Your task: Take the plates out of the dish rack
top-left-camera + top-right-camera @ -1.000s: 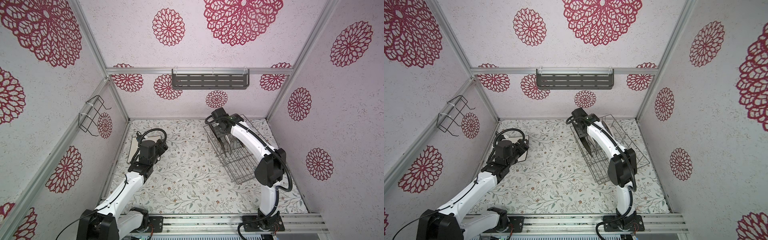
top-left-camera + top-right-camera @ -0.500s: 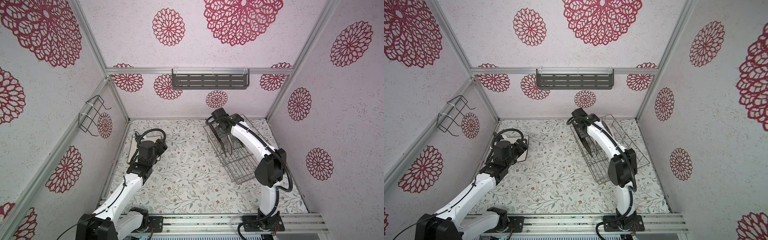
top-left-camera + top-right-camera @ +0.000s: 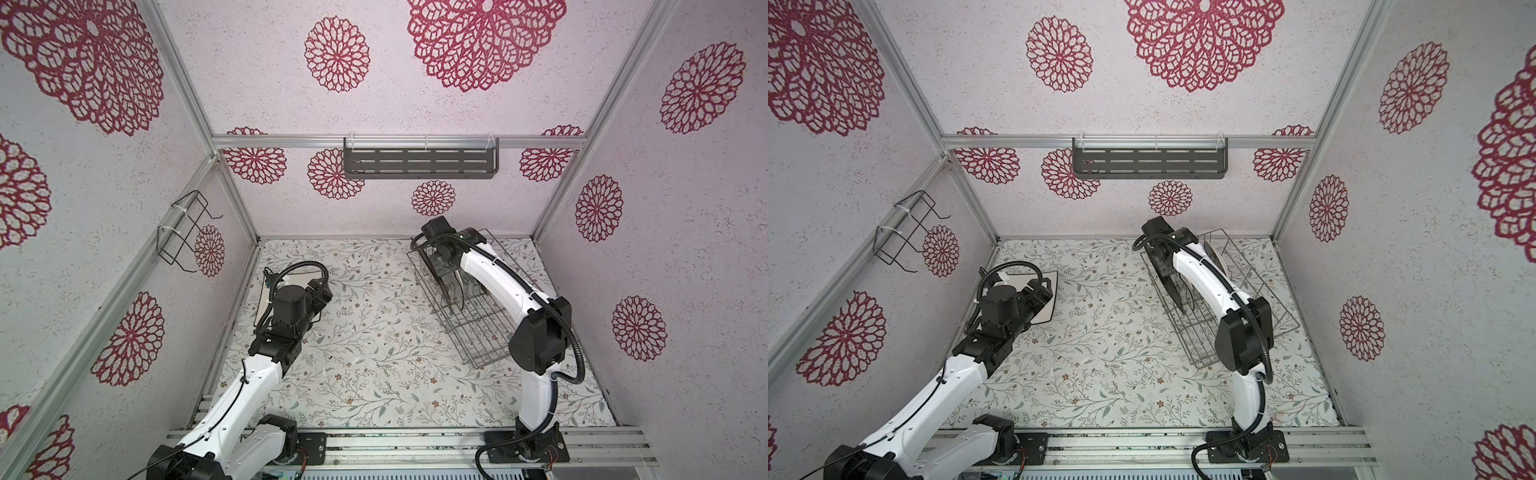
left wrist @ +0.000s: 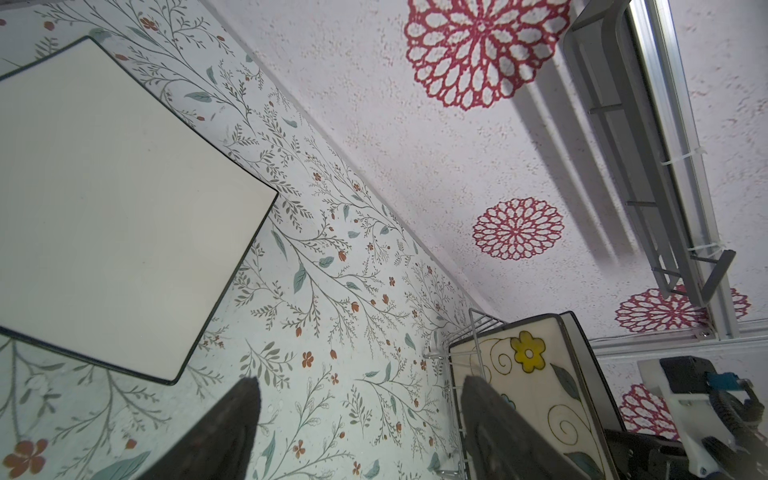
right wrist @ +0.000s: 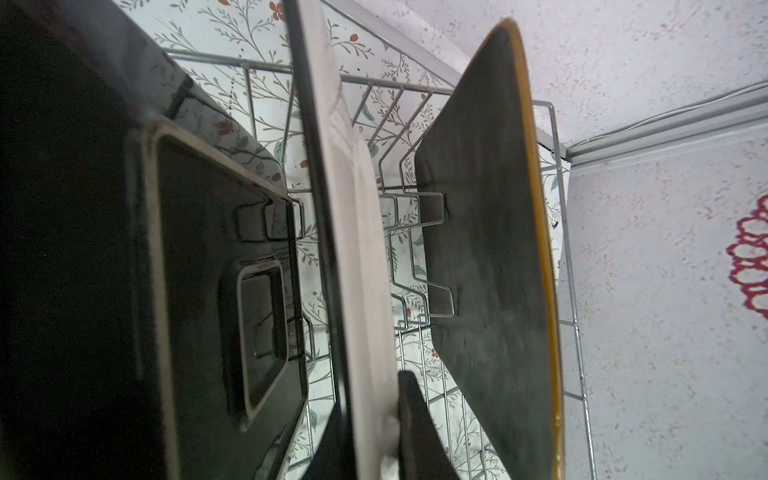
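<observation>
- On the right side of the table (image 3: 374,365), in both top views, the dish rack (image 3: 478,332) holds plates standing on edge in its far end. The right gripper (image 3: 446,274) reaches down among them, but its jaws are hidden from here.
- On the left side of the table, the left gripper (image 3: 322,291) hovers over a square white plate (image 3: 1047,309) that lies flat, out of the rack.
- In the left wrist view, the left gripper's fingers (image 4: 224,432) are spread wide, with nothing between them and touching nothing. The square white plate lies off to one side, and a flowered plate (image 4: 532,382) stands upright in the rack.
- In the right wrist view, the right gripper's fingers (image 5: 419,428) are pinched shut on the rim of a thin white plate (image 5: 357,249), one on each face.
- The thin white plate stands between a black-backed plate (image 5: 187,270) and a matte dark plate with an amber edge (image 5: 486,249), close to both.
- Handling is a judgement. The plates look stiff and glazed, probably ceramic, so they are likely fairly heavy for a fingertip pinch, slippery and breakable.
- The exposed rim looks like the only free place to grip.
- Held there, a plate can swing, so lifting it straight out along the wires should keep it from knocking its neighbours.
</observation>
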Controlling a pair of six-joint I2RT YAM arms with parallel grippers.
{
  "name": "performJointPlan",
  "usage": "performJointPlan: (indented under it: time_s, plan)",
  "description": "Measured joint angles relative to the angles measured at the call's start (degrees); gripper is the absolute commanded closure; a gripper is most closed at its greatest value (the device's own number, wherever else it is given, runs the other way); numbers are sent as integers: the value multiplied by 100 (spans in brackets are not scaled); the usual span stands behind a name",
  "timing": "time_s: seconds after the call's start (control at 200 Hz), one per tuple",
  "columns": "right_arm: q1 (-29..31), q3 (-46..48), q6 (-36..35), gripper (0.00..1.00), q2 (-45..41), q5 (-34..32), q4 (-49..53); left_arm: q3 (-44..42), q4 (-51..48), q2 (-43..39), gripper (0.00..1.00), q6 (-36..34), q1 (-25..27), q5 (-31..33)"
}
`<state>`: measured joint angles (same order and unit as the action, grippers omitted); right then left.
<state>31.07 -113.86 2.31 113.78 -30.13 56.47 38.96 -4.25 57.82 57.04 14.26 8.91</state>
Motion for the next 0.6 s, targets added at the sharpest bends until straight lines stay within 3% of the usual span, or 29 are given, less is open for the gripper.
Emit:
performJointPlan:
  time_s: [0.601]
  plan:
    - [229, 11, 85, 100, -734, -291, 317, -50, -28, -138, 19, 35, 13, -2]
